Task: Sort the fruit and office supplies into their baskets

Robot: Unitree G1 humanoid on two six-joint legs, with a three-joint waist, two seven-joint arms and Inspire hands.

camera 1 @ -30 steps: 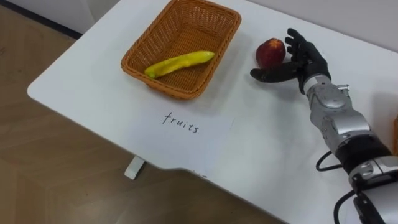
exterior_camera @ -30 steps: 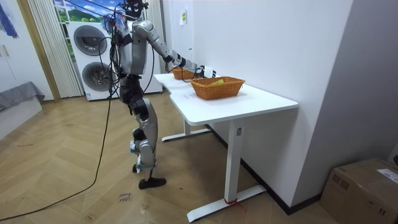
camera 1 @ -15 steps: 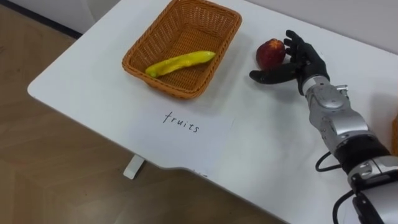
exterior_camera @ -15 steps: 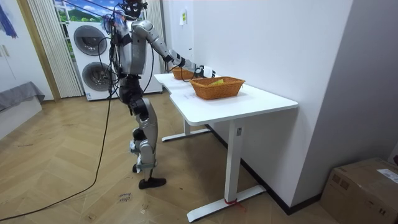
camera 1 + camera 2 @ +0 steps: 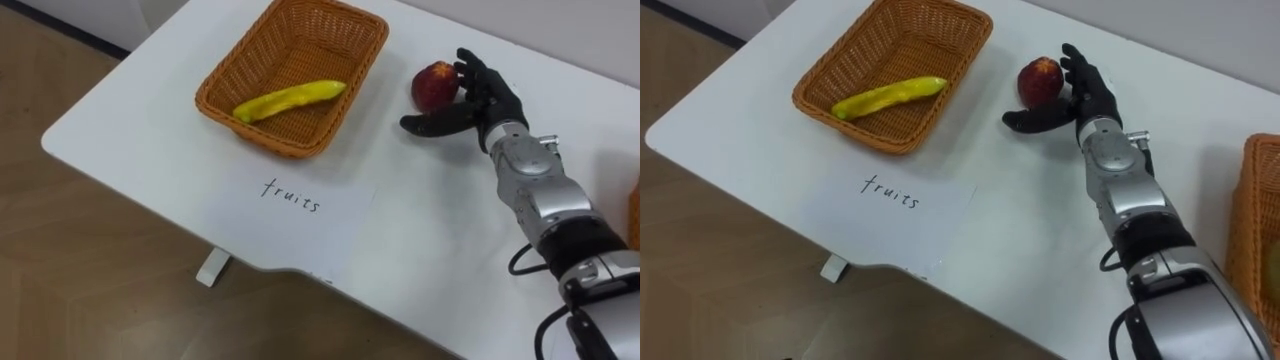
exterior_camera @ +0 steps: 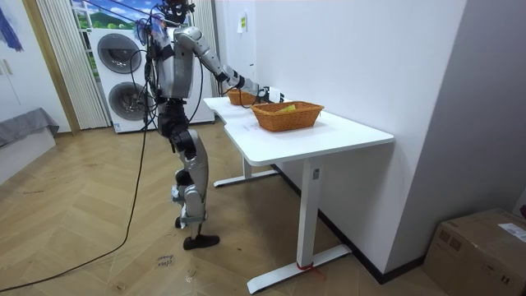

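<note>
A red apple [image 5: 435, 84] [image 5: 1040, 78] lies on the white table [image 5: 440, 215] just right of the wicker fruit basket [image 5: 290, 75] [image 5: 890, 65], which holds a yellow banana [image 5: 290, 101]. My right hand [image 5: 470, 100] [image 5: 1072, 95] is open beside the apple, its fingers reaching along the apple's right side and its thumb stretched out below it; the fingertips touch or nearly touch the fruit. In the room view I stand at the table's end with my right arm [image 6: 222, 74] stretched over it.
A paper label [image 5: 295, 195] reading "fruits" lies in front of the basket. A second wicker basket's edge [image 5: 1255, 220] shows at the right. The table's near edge runs along the lower left. Washing machines [image 6: 119, 74] stand behind me.
My right hand has crept slightly toward the apple, fingers closer round its right side. The apple, banana and basket have stayed in place.
</note>
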